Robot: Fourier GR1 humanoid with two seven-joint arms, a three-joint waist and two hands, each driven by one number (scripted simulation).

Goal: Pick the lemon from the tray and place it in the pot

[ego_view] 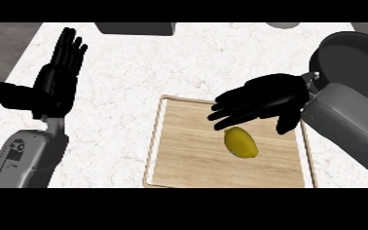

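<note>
The right hand (269, 100) hides part of the wooden tray (187, 165) and holds nothing, its fingers spread. The lemon (241, 142) lies just below its fingertips. The pot (345, 61), beyond the wrist, is cut off. The left hand (59, 78) rests open at left.

lemon (241, 143): yellow, shading to darker olive along its edge
tray (188, 163): pale wood with fine grain, lighter cream rim
counter (144, 63): white with faint grey marbling
pot (348, 61), right of the tray: dark grey
right hand (269, 97), over the tray: black
left hand (59, 75), left of the tray: black
forearms: grey
</note>
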